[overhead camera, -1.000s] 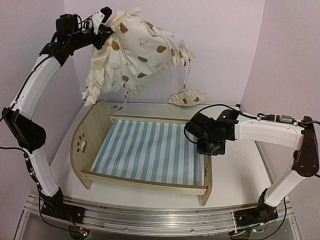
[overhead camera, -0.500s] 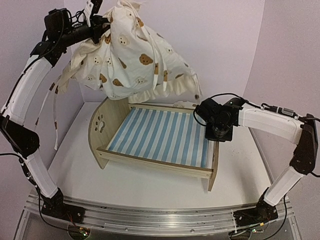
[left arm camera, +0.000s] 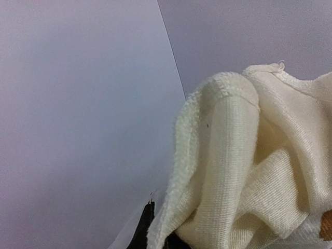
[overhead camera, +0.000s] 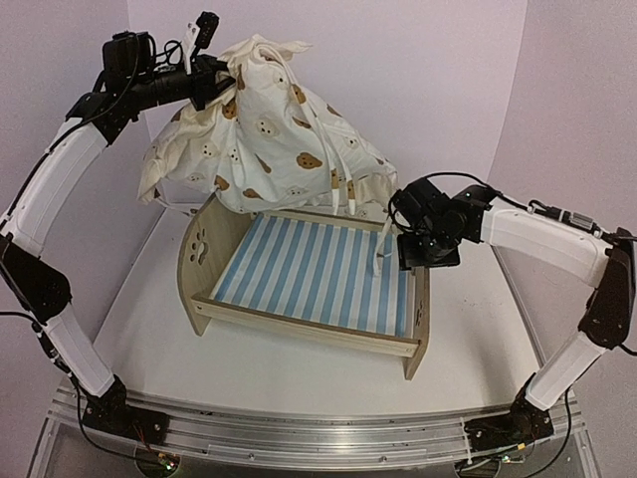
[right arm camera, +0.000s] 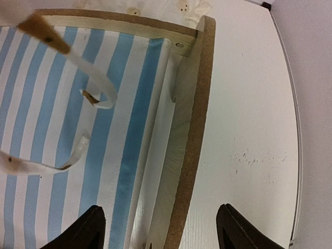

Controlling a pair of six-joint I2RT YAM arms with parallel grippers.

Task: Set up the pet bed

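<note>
Bed frame [overhead camera: 309, 334] on table [overhead camera: 478, 339], striped base [overhead camera: 299, 284] bare | duvet [overhead camera: 274, 139] hangs bunched over its far end, pinched in left gripper [overhead camera: 212, 78] | right gripper [overhead camera: 420, 257] gapes empty above end board [overhead camera: 422, 324] | risk: dangling tie strings [overhead camera: 381, 239] snag there, duvet lands crooked.

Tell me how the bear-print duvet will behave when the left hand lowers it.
Probably floppy: the duvet hangs in folds from the left hand. Likely light: one pinched spot carries it all. Its tie strings dangle over the bed frame and may snag.
</note>
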